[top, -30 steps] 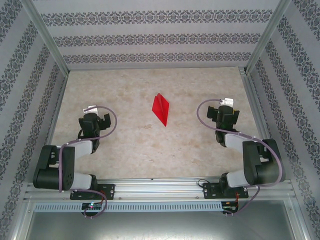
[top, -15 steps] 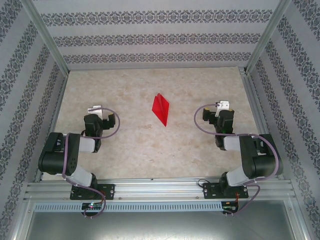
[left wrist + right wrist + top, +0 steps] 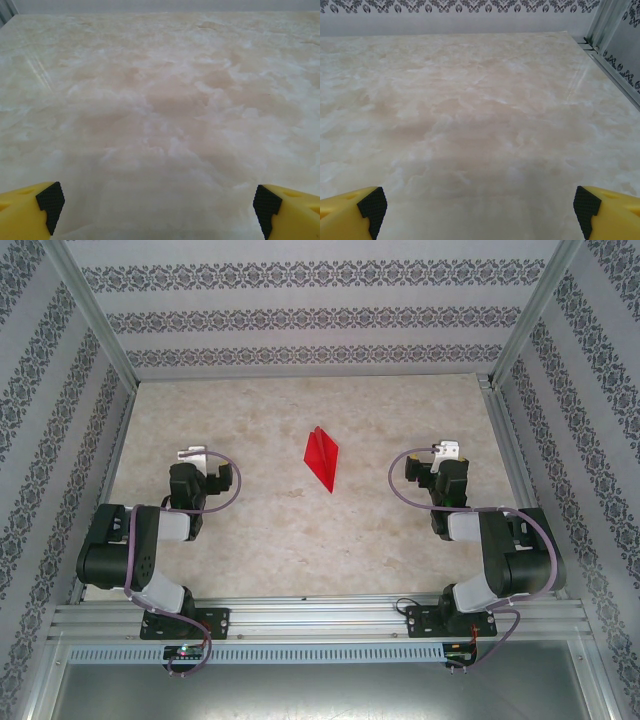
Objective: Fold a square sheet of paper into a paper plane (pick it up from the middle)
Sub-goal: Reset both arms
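Note:
The red square sheet of paper lies folded into a slim pointed paper plane (image 3: 322, 458) at the middle of the table, its tip toward the near side. My left gripper (image 3: 197, 471) rests low at the left, well apart from the plane. It is open in the left wrist view (image 3: 157, 207), its yellow fingers with black pads (image 3: 51, 200) wide apart over bare table. My right gripper (image 3: 438, 468) sits at the right, equally far from the plane. It is open too (image 3: 477, 206), with nothing between its pads (image 3: 583, 204).
The beige marbled tabletop (image 3: 260, 530) is fenced by patterned walls and aluminium posts (image 3: 95, 315). A metal rail (image 3: 612, 75) runs along the right edge. Both arm bases stand on the near rail (image 3: 320, 615).
Both arms have shifted only slightly, grippers still open. The paper plane has not moved.

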Motion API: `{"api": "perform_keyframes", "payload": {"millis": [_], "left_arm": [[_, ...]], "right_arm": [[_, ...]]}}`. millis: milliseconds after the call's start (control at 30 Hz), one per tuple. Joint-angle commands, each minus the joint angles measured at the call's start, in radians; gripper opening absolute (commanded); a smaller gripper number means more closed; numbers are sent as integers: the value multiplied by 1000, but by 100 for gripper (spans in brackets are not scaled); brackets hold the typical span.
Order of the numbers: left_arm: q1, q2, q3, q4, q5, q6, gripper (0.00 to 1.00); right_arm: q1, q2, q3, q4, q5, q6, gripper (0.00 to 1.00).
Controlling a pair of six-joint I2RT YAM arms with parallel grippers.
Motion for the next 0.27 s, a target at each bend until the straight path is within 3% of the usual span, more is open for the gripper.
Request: {"api": "perform_keyframes", "payload": {"millis": [0, 233], "left_arm": [[1, 8, 19, -7, 21, 23, 100], [2, 11, 19, -4, 29, 25, 100]], "right_arm": [[-8, 6, 5, 33, -19, -12, 98], [-7, -1, -7, 50, -33, -18, 98]]}}
